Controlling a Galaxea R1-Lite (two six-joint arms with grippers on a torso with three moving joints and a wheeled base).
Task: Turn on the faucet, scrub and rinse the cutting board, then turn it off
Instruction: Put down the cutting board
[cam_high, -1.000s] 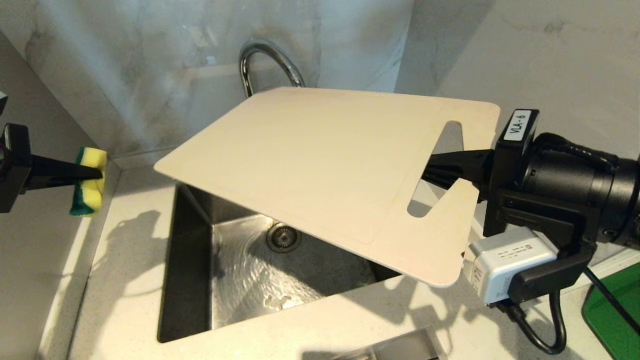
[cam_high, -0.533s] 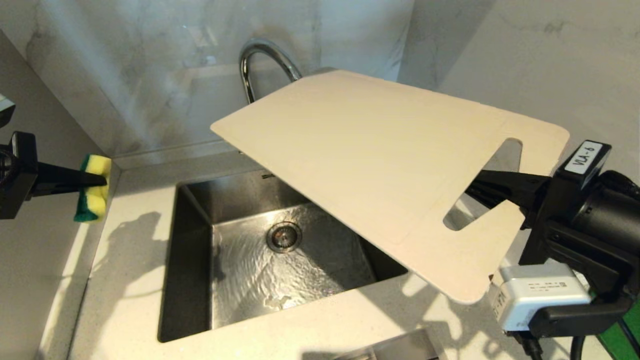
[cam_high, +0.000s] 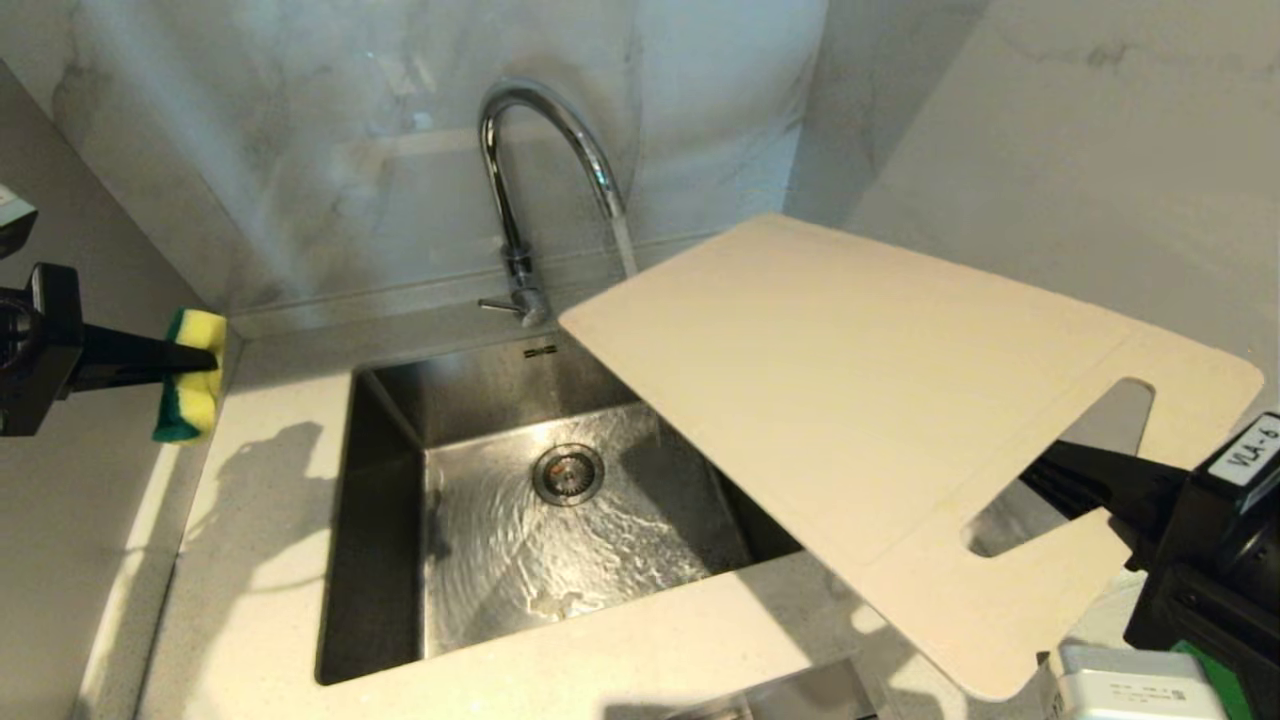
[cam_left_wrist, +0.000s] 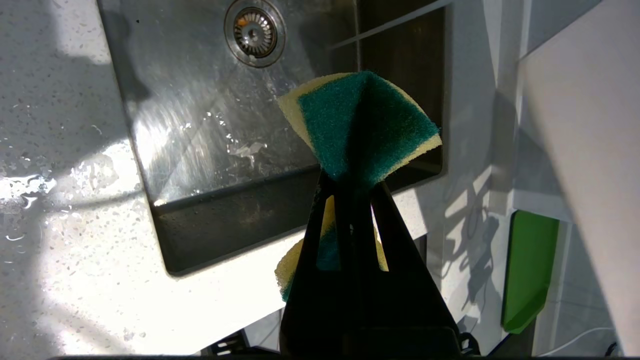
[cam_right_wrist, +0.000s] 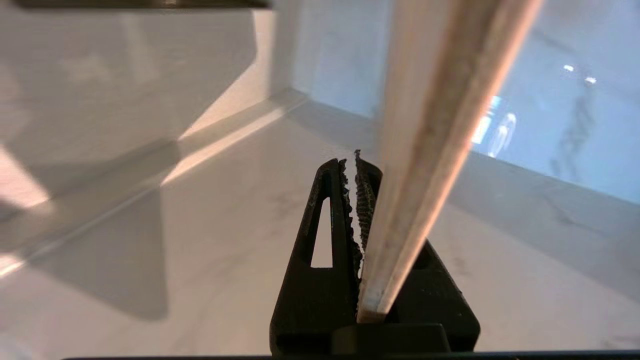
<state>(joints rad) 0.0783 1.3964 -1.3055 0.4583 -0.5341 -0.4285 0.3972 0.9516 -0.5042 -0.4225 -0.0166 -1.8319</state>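
The large, thin beige-white plastic cutting board (cam_high: 880, 420) was held tilted in the air over the right side of the steel sink (cam_high: 380, 520), beside the running chrome gooseneck faucet (cam_high: 520, 170). It was judged light, stiff and probably slippery when wet, best taken at the slotted handle end. There the right gripper (cam_right_wrist: 357, 170) was clamped on its edge; the left gripper (cam_high: 195, 355) was pinched on a yellow-green sponge (cam_left_wrist: 357, 127).

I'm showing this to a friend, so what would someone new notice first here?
The big beige plastic cutting board, held tilted over the steel sink's right side by the right gripper at its handle end. Next, the chrome gooseneck faucet running behind it, and the yellow-green sponge pinched in the left gripper at far left.
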